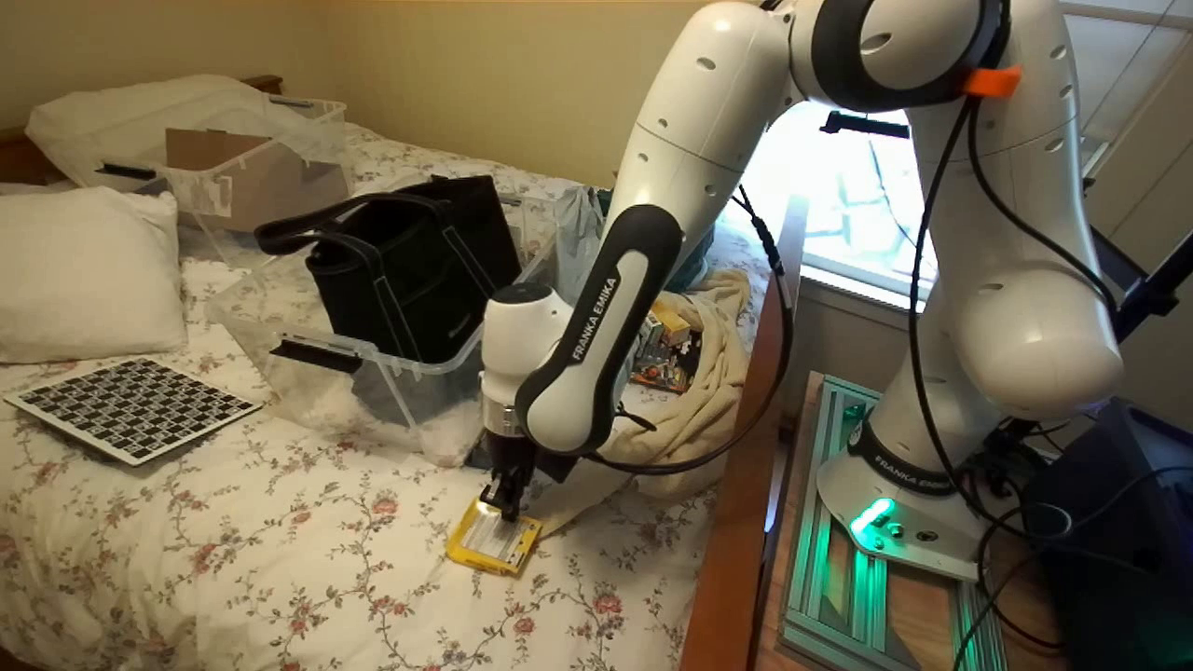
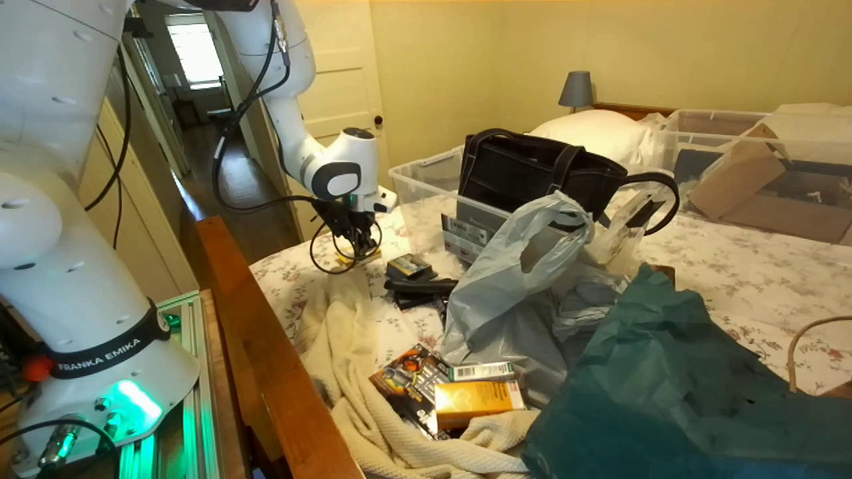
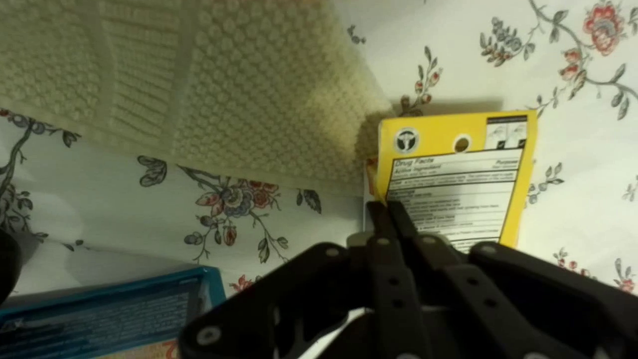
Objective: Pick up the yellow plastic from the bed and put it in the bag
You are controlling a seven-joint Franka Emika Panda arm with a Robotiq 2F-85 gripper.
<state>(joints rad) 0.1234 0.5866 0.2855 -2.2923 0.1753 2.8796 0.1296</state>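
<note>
The yellow plastic (image 1: 492, 540) is a flat yellow package with a white printed label. It lies on the flowered bed (image 1: 308, 550); it also shows in the wrist view (image 3: 458, 184), and only a sliver shows in an exterior view (image 2: 344, 257). My gripper (image 3: 389, 204) points down with its fingertips together at the package's edge, and the yellow edge runs in between them. In an exterior view the gripper (image 1: 506, 511) stands over the package's far side. The black bag (image 1: 419, 261) is upright with its top open, inside a clear bin; it also shows in an exterior view (image 2: 532, 173).
The clear plastic bin (image 1: 429, 373) stands close behind the gripper. A cream knit blanket (image 3: 259, 99) lies beside the package. A blue-edged box (image 3: 124, 309), a grey plastic bag (image 2: 506, 299) and a green bag (image 2: 665, 372) are nearby. A checkered board (image 1: 135, 407) lies on the bed.
</note>
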